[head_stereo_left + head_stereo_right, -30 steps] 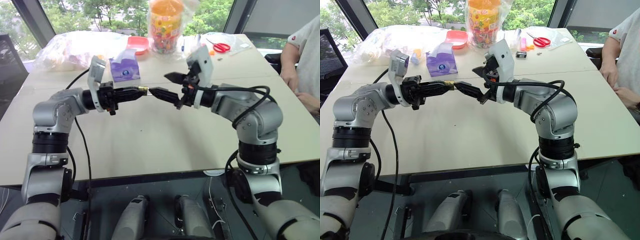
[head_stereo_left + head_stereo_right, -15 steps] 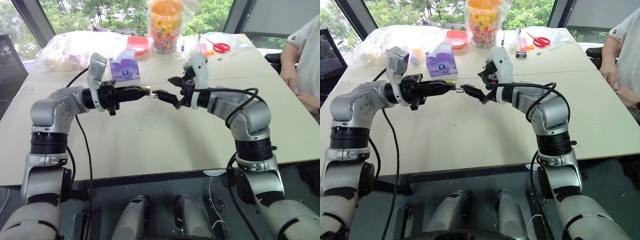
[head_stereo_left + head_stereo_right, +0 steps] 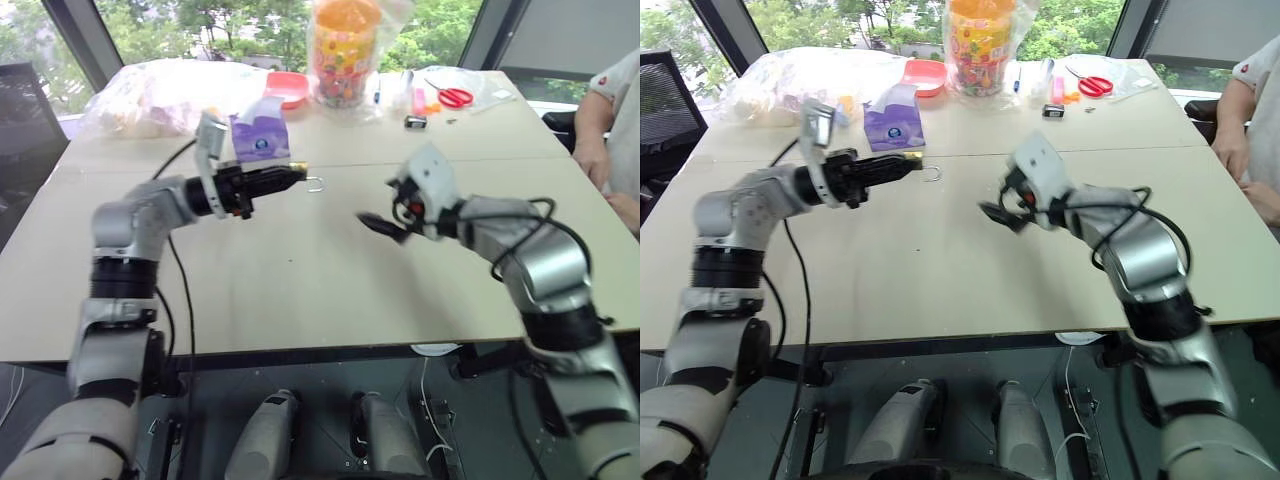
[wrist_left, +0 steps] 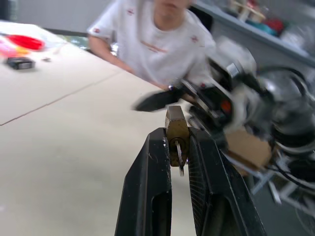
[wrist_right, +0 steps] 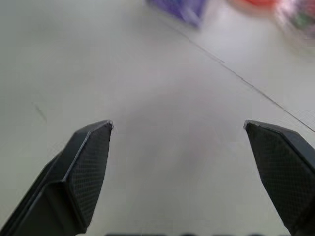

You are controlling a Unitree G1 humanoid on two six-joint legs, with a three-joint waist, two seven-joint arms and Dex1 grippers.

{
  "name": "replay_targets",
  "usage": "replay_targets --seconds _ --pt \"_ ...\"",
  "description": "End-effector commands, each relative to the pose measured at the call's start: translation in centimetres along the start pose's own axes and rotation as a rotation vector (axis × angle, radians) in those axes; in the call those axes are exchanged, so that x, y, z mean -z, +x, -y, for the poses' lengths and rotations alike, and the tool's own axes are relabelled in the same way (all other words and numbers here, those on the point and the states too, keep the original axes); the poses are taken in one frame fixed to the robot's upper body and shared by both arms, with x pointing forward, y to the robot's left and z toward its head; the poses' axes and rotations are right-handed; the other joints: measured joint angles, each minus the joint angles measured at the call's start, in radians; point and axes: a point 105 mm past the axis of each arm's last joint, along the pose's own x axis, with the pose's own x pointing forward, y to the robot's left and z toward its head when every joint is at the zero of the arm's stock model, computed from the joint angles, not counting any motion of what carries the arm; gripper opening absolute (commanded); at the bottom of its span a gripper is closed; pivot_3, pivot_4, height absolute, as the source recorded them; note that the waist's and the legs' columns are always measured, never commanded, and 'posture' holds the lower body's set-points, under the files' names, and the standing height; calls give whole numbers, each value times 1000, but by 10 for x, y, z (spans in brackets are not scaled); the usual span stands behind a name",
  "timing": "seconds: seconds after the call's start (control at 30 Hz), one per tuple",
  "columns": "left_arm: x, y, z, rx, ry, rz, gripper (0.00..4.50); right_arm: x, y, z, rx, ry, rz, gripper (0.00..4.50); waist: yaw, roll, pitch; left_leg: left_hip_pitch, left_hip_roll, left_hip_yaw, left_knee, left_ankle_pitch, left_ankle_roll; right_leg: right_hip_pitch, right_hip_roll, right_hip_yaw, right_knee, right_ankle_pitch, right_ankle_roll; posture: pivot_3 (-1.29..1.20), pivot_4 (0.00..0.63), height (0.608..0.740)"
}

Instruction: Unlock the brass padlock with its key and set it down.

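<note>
Padlock step: set-down pending | left gripper [image 4: 178, 147] clamps the brass padlock [image 4: 176, 129] at its fingertips, shackle [image 3: 314, 184] hanging beyond | right gripper [image 5: 179, 172] wide, empty, well apart | next, by judgement: lower padlock onto table [image 3: 300, 290].

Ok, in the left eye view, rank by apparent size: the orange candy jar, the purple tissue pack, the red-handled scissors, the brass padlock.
1. Orange candy jar
2. Purple tissue pack
3. Red-handled scissors
4. Brass padlock, held in the left gripper

The jar and scissors sit farther back, so true sizes may differ.

surface: pale table [image 3: 300, 290] | far edge: tissue box [image 3: 259, 139], scissors [image 3: 447, 96], candy jar [image 3: 345, 50]
</note>
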Motion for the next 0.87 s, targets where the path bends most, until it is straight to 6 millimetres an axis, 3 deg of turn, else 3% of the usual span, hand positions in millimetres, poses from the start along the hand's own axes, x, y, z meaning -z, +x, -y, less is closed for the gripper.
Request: replay_targets --seconds 0.03,0.13,0.3,0.5,0.6,0.63,0.73,0.87 --pt "37 29 -20 -98 -83 -114 0 -21 -19 -14 -11 -84 63 4446 -1 0 0 0 0 0 1 0 0 0 0 0 0 0 0 0 150 740" --pt "74 46 -29 -131 -170 -222 0 -21 -28 -18 3 -88 36 4446 -4 0 0 -1 0 0 1 -1 1 0 0 0 0 2 3 0 150 740" --pt "84 78 -28 -112 -271 -206 0 -19 -35 -16 55 -79 3 4446 1 -1 1 -5 1 -1 3 -1 1 -3 0 -2 0 2 3 0 150 740" --pt "84 84 -27 -98 -289 -219 2787 -17 -36 -16 88 -51 -7 4500 -1 -1 0 -11 -1 0 7 -2 4 -7 -1 -3 0 4 2 0 150 740" --pt "89 75 -37 -169 -249 -293 4229 -12 -36 -17 90 -24 -9 4500 0 -1 0 -11 0 0 7 -2 4 -7 -1 -3 0 4 2 0 150 740" --pt "89 70 -41 -189 -207 -319 4486 -11 -35 -17 90 -12 -8 4500 0 -1 0 -11 0 0 7 -2 4 -7 -1 -3 1 4 2 0 150 740" --pt "81 55 -49 -214 -73 -376 4486 -7 -34 -16 97 4 -13 4500 -3 -1 0 -11 0 0 7 -2 4 -6 -1 -3 1 4 2 0 150 740" --pt "39 8 -50 -250 111 -307 4486 1 -32 -1 165 21 1 4500 -16 -1 0 -11 1 -1 7 -2 4 -7 0 -2 1 5 1 0 150 740"
